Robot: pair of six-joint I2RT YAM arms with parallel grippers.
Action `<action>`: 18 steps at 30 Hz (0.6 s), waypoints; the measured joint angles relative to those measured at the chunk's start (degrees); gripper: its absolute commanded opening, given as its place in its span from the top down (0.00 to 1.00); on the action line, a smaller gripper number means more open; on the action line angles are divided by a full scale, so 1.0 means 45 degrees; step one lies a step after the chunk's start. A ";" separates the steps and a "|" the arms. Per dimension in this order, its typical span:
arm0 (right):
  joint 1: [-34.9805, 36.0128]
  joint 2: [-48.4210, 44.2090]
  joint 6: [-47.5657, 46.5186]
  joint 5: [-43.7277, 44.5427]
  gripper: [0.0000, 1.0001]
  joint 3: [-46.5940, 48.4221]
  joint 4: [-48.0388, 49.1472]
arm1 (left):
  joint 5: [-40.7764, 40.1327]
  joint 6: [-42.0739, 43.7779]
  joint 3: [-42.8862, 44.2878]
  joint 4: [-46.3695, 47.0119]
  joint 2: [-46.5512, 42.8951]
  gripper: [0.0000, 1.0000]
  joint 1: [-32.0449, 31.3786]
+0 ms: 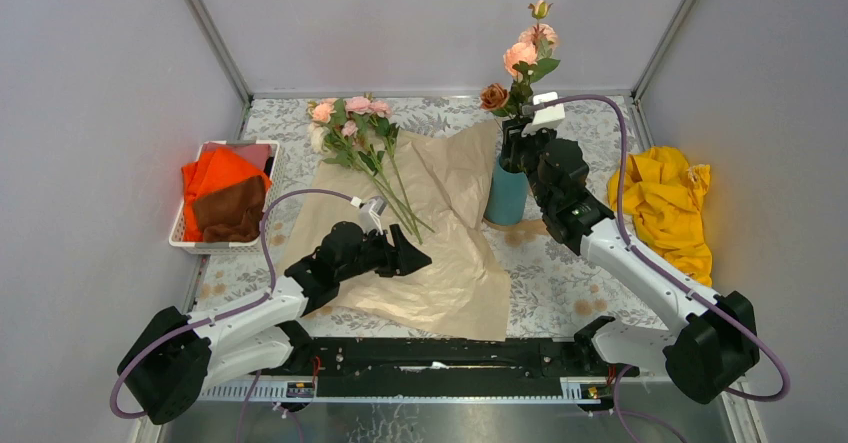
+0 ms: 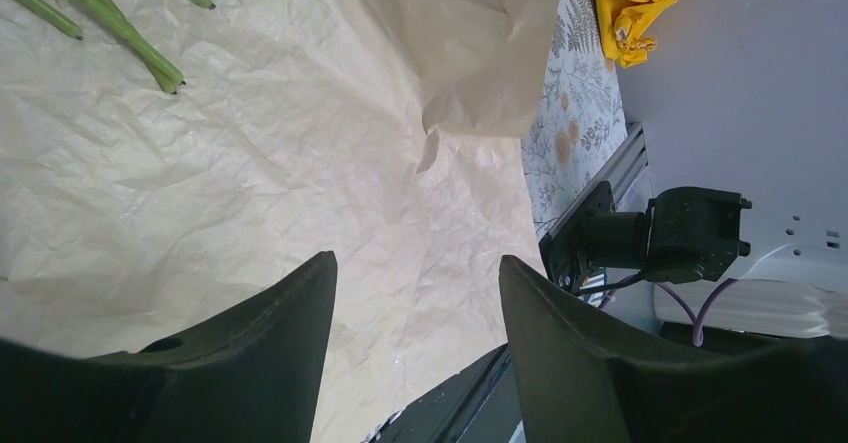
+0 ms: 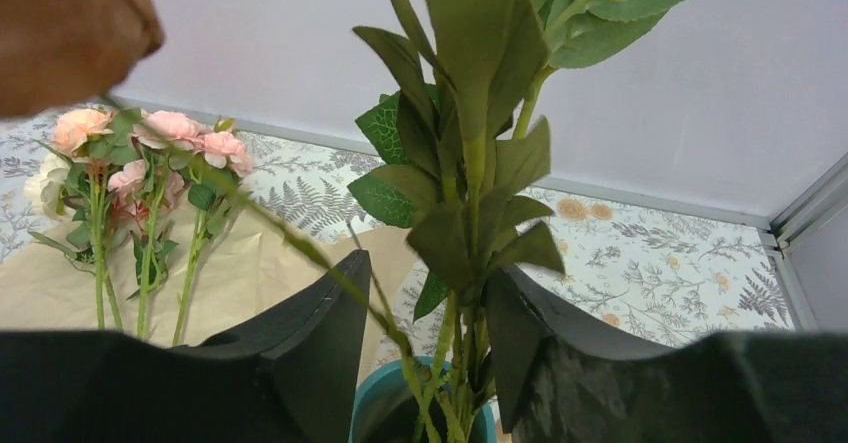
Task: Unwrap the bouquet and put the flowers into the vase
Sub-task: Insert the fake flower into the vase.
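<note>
Entry one: a small teal-blue cylindrical vase (image 1: 506, 198), upright on the fern-patterned tablecloth (image 1: 600, 133), touching the right edge of the crinkled tan kraft paper (image 1: 450, 253), which lies spread open.

Entry two: we list pink and peach roses in the vase (image 1: 520, 58), and more long-stemmed roses on the paper (image 1: 350, 128) at its far left.

Entry three: the right gripper (image 1: 518, 148) at the vase mouth, fingers parted around the standing stems.

Entry four: the left gripper (image 2: 415, 263) over bare paper, fingers wide apart, holding nothing.
</note>
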 measured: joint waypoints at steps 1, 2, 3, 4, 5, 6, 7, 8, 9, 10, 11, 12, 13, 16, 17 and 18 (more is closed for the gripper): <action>-0.0005 0.0000 0.0000 0.0000 0.41 -0.0005 -0.0024 | 0.0000 -0.0005 0.0000 0.0005 0.0000 0.33 0.0000; -0.0005 -0.0005 0.0024 0.0000 0.39 -0.0010 -0.0053 | 0.0000 -0.0005 0.0000 0.0005 0.0000 0.33 0.0000; -0.0005 -0.0010 0.0044 0.0000 0.38 -0.0019 -0.0068 | 0.0000 -0.0005 0.0000 0.0005 0.0000 0.33 0.0000; -0.0005 -0.0024 0.0049 0.0000 0.36 -0.0053 -0.0078 | 0.0000 -0.0005 0.0000 0.0000 0.0000 0.33 0.0000; -0.0005 -0.0063 0.0053 0.0000 0.34 -0.0112 -0.0087 | 0.0000 -0.0005 0.0000 0.0000 0.0000 0.33 0.0000; -0.0005 -0.0078 0.0058 0.0000 0.33 -0.0146 -0.0087 | -0.0005 -0.0005 0.0000 0.0000 0.0000 0.33 0.0000; -0.0005 -0.0112 0.0068 0.0000 0.31 -0.0175 -0.0097 | -0.0005 -0.0010 -0.0005 0.0000 0.0000 0.33 0.0000; -0.0005 -0.0126 0.0078 0.0000 0.29 -0.0194 -0.0097 | 0.0000 -0.0010 -0.0010 0.0005 0.0000 0.33 0.0000; -0.0005 -0.0155 0.0097 0.0000 0.28 -0.0204 -0.0117 | 0.0000 -0.0010 -0.0034 0.0019 0.0000 0.33 0.0000; -0.0005 -0.0194 0.0112 0.0000 0.26 -0.0219 -0.0141 | -0.0005 -0.0010 -0.0068 0.0019 0.0000 0.33 0.0000; -0.0005 -0.0243 0.0121 0.0000 0.23 -0.0223 -0.0189 | -0.0005 -0.0015 -0.0107 0.0019 0.0000 0.33 0.0000; -0.0005 -0.0301 0.0141 0.0000 0.20 -0.0233 -0.0223 | -0.0005 -0.0019 -0.0141 0.0019 0.0000 0.33 0.0000; -0.0005 -0.0374 0.0165 -0.0005 0.18 -0.0243 -0.0287 | -0.0005 -0.0029 -0.0165 0.0019 0.0000 0.33 0.0000; -0.0005 -0.0714 0.0253 -0.0024 0.11 -0.0287 -0.0481 | -0.0005 -0.0068 -0.0214 0.0024 0.0000 0.33 0.0000; -0.0005 -0.0782 0.0267 -0.0029 0.09 -0.0291 -0.0515 | -0.0005 -0.0078 -0.0223 0.0019 0.0000 0.33 0.0000; -0.0005 -0.0894 0.0291 -0.0034 0.07 -0.0291 -0.0568 | -0.0010 -0.0087 -0.0238 0.0024 0.0000 0.33 0.0000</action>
